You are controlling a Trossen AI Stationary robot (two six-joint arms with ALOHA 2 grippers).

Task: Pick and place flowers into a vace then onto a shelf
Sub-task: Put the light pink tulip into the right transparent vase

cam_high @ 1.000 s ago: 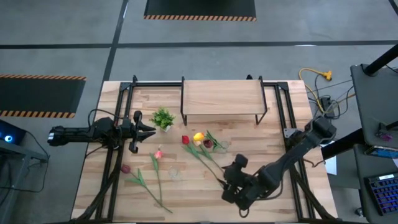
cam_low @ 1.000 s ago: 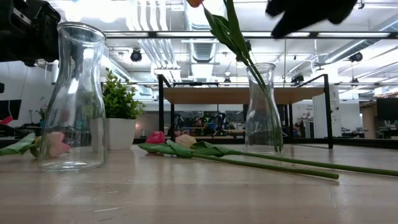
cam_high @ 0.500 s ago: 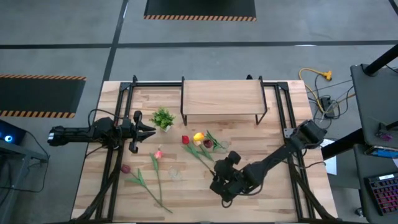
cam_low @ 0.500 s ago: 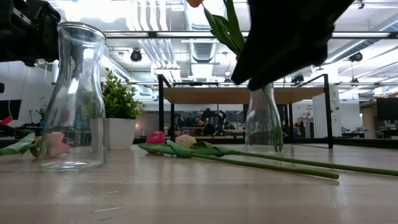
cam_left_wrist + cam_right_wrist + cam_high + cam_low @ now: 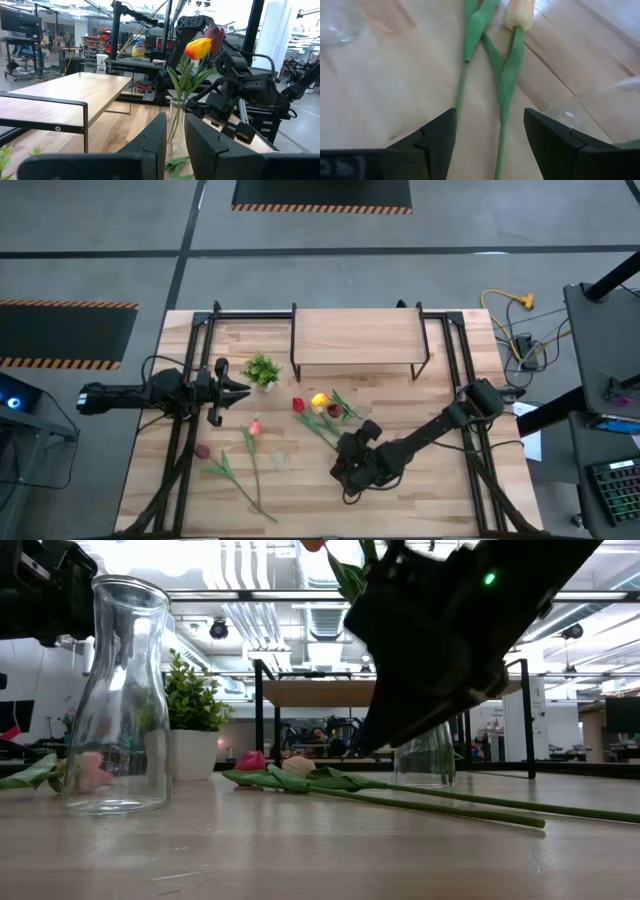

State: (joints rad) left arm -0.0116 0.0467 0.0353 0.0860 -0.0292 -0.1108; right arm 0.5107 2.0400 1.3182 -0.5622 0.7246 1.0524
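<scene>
Flowers (image 5: 322, 420) lie loose on the wooden table (image 5: 450, 480) near the centre of the high view: a red head and a peach one just below the shelf (image 5: 355, 337), their green stems running down and to the right. Two more tulips (image 5: 235, 465) lie lower left, beside an empty glass carafe (image 5: 118, 695). A second glass vase (image 5: 175, 125), just right of the loose heads, already holds a yellow tulip (image 5: 198, 48) and a dark maroon one, standing upright.

Low over the centre-right of the table, the right gripper (image 5: 345, 470) hangs with its fingers about half open and gripping nothing; in its wrist view two stems (image 5: 502, 90) run up between the dark fingers, the peach head (image 5: 520, 12) at the top edge. At centre left of the high view the left gripper (image 5: 240, 389) is parked near a small potted plant (image 5: 262, 369), its fingers parted by only a narrow gap and empty, pointing toward the vase.
</scene>
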